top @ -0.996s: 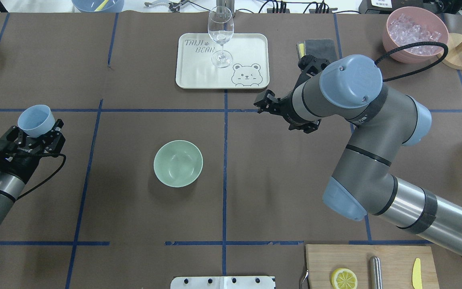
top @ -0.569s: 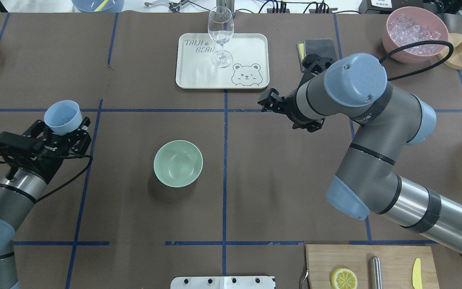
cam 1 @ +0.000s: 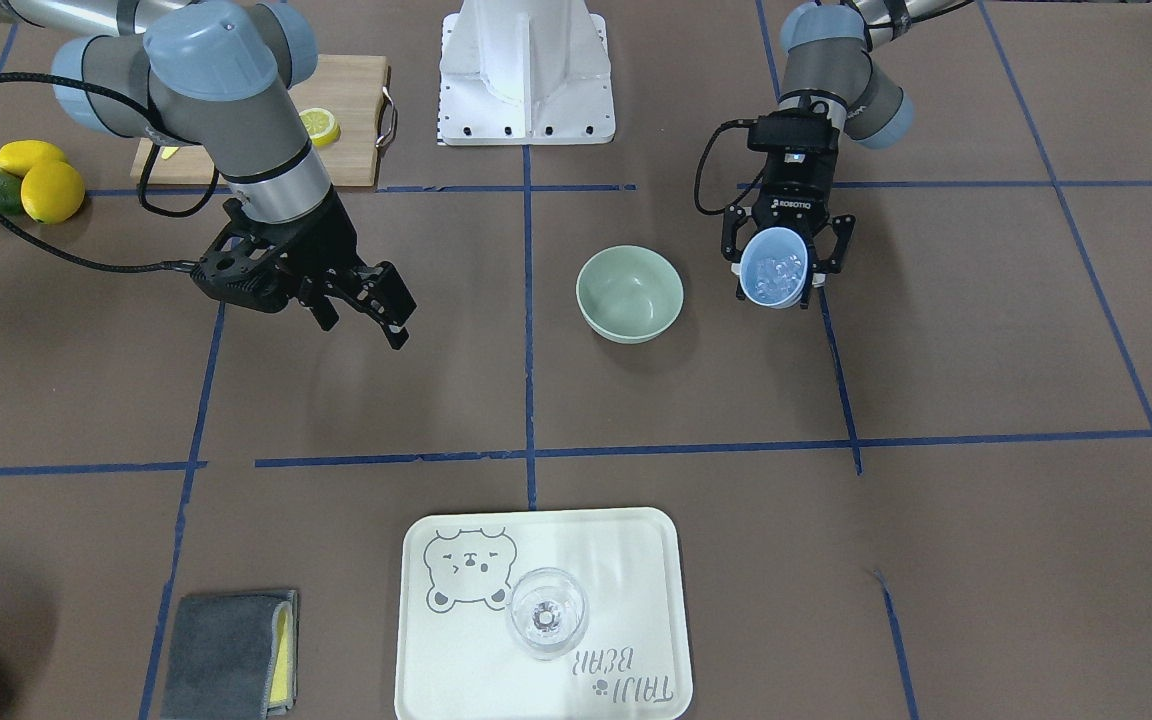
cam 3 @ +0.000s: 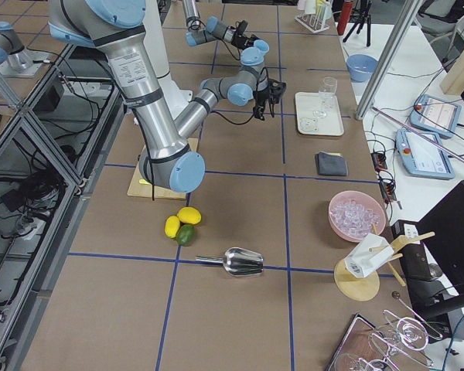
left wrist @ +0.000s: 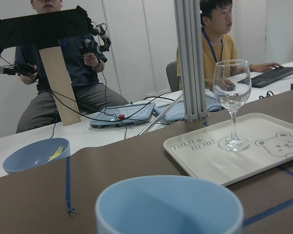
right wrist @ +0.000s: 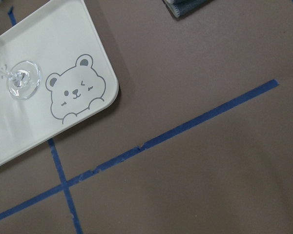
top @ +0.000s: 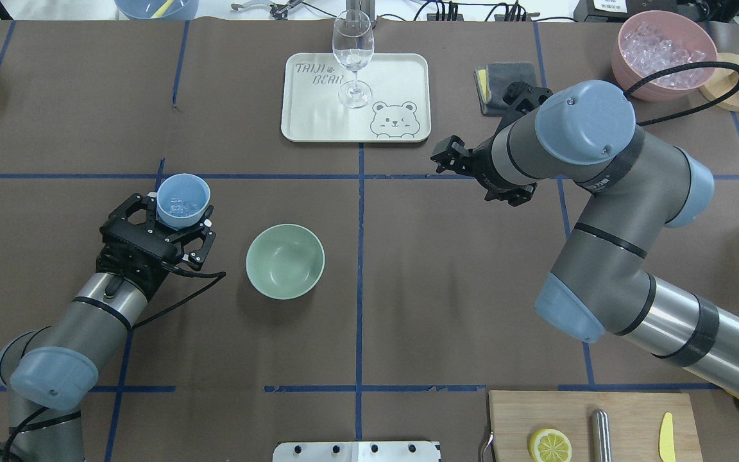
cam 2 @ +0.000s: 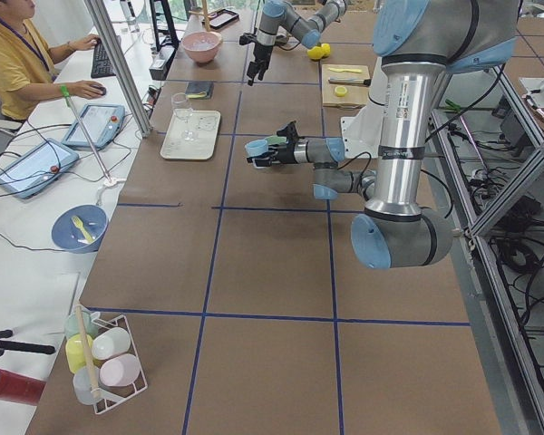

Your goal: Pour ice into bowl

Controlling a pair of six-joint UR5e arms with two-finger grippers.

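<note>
The pale green bowl stands empty near the table's middle and also shows in the front-facing view. My left gripper is shut on a light blue cup and holds it upright just left of the bowl, apart from it. Small clear ice cubes lie in the cup. The cup's rim fills the bottom of the left wrist view. My right gripper is open and empty, in the air right of the tray's corner.
A white bear tray with a wine glass stands at the back centre. A pink container of ice is back right, next to a grey cloth. A cutting board with a lemon slice is front right.
My left arm has carried the blue cup to the right, from the table's left edge to just beside the bowl. My right arm has drifted slightly right.
</note>
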